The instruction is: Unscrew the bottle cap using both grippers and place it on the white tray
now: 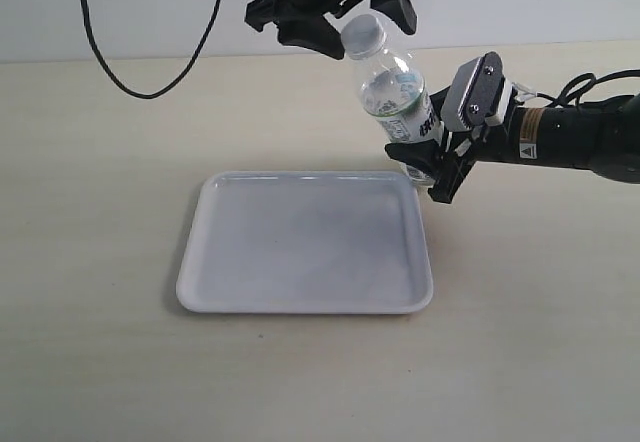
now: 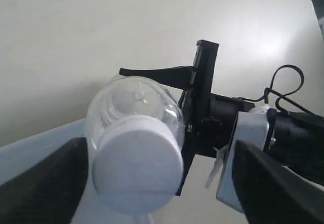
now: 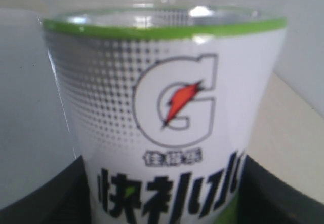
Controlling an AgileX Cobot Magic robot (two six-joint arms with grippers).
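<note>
Bottle cap (image 1: 363, 34) sitting on the neck, top centre. Lying lower centre: white tray (image 1: 300, 307). Tilting above its upper-right corner: bottle (image 1: 400, 97), being clamped at the label by right gripper (image 1: 422, 170). Standing wide around the cap, not touching: left gripper (image 1: 362, 28). Probably handling light, stiff, slick; pinching its side looking best.

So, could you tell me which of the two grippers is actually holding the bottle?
The right gripper, clamped on the bottle; the left gripper stands open around the cap.
</note>
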